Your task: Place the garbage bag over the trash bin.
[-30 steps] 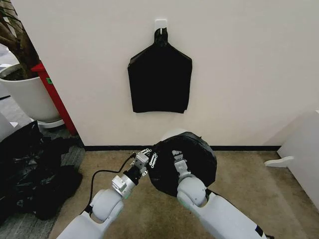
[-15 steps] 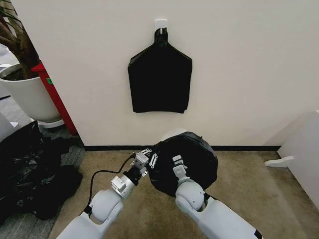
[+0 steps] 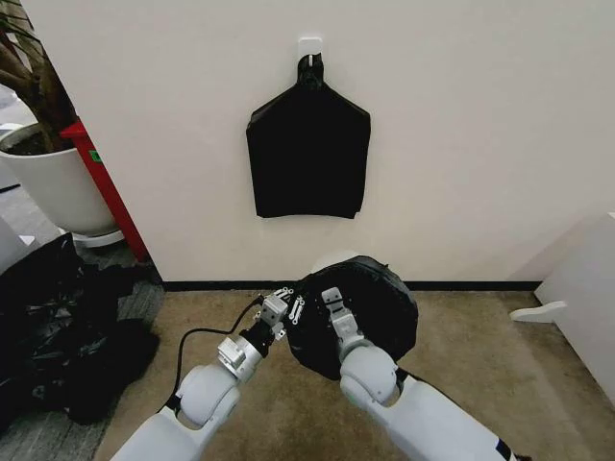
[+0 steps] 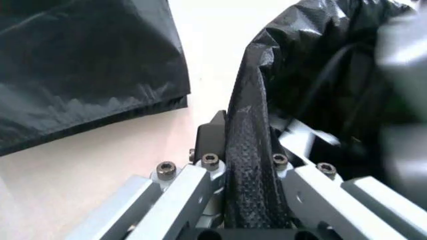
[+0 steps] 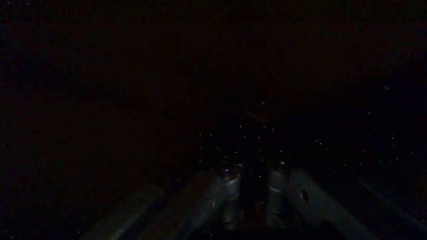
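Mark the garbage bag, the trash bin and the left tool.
garbage bag (image 3: 370,305): head view, its stretched black top.
trash bin (image 3: 330,258): head view, bare cream rim by the wall.
left tool (image 3: 289,303): head view, fingertips at the bag's edge.

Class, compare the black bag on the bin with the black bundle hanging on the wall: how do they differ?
The garbage bag is puffed and wrinkled, draped over the trash bin on the floor. The bundle is flat, smooth and hangs from a hook. The left gripper pinches the bag's edge; nothing touches the bundle. Both are black plastic.

Head view evenly bright with soft shadows; left wrist view blurred at its right edge; right wrist view almost black, grainy
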Controlling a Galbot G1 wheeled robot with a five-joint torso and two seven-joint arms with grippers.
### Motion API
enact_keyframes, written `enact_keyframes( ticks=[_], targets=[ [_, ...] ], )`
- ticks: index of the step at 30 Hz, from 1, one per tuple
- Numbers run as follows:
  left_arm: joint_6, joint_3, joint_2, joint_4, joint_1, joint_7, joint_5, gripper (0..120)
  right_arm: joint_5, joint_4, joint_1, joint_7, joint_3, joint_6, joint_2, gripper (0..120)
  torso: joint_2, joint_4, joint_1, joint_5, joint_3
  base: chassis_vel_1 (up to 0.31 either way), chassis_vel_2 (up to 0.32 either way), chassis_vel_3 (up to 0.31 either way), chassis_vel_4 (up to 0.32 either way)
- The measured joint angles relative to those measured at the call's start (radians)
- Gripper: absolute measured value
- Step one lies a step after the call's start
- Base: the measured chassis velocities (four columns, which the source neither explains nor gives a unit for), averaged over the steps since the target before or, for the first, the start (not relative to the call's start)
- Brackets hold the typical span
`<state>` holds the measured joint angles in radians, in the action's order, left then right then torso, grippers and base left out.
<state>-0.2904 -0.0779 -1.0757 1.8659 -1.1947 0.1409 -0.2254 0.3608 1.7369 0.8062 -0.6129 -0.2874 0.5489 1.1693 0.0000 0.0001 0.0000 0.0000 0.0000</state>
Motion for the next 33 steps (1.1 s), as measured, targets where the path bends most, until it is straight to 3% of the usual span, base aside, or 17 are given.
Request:
enact_keyframes(
  ticks=[4,13,18,21,23,26,30,33],
  targets=[
    [0.000,-0.003,0.001,0.003,-0.006,0.002,0.006,4,0.095,-0.031,-0.045,-0.096,0.016,0.078,0.014,0,0.000,0.0000,0.000,0.0000,0.000,0.000,0.000,0.000,0.000],
    [-0.006,-0.006,-0.001,-0.003,-0.014,0.009,0.011,4,0.060,-0.054,-0.036,-0.133,0.030,0.127,0.017,0,0.000,-0.0001,0.000,0.0000,0.000,0.000,0.000,0.000,0.000],
    [-0.006,-0.004,-0.002,0.000,-0.017,0.014,0.013,4,0.071,-0.046,-0.009,-0.080,0.025,0.052,0.018,0,0.000,-0.0002,0.000,0.0000,0.000,0.000,0.000,0.000,0.000],
    [-0.007,-0.006,0.004,0.004,-0.018,0.015,0.013,4,0.050,-0.034,0.034,0.019,0.020,-0.068,0.013,0,0.000,-0.0001,0.000,0.0000,0.000,0.000,0.000,0.000,0.000],
    [-0.009,-0.008,0.005,0.008,-0.020,0.015,0.013,4,0.044,-0.032,0.052,0.034,0.016,-0.076,0.010,0,0.000,-0.0001,0.000,0.0001,0.000,0.000,0.000,0.000,0.000],
    [-0.010,-0.008,0.005,0.013,-0.024,0.016,0.013,4,0.040,-0.032,0.065,0.026,0.013,-0.046,0.009,0,0.000,-0.0001,0.000,0.0000,0.000,0.000,0.000,0.000,0.000],
    [-0.013,-0.012,0.007,0.024,-0.036,0.020,0.014,4,0.012,-0.056,0.072,-0.044,0.031,0.074,0.013,0,0.000,-0.0001,0.000,0.0001,0.000,0.000,0.000,0.000,0.000],
    [-0.014,-0.016,0.009,0.026,-0.039,0.020,0.015,4,-0.040,-0.070,0.073,-0.046,0.040,0.071,0.009,0,0.000,0.0000,0.000,0.0000,0.000,0.000,0.000,0.000,0.000]
  ],
)
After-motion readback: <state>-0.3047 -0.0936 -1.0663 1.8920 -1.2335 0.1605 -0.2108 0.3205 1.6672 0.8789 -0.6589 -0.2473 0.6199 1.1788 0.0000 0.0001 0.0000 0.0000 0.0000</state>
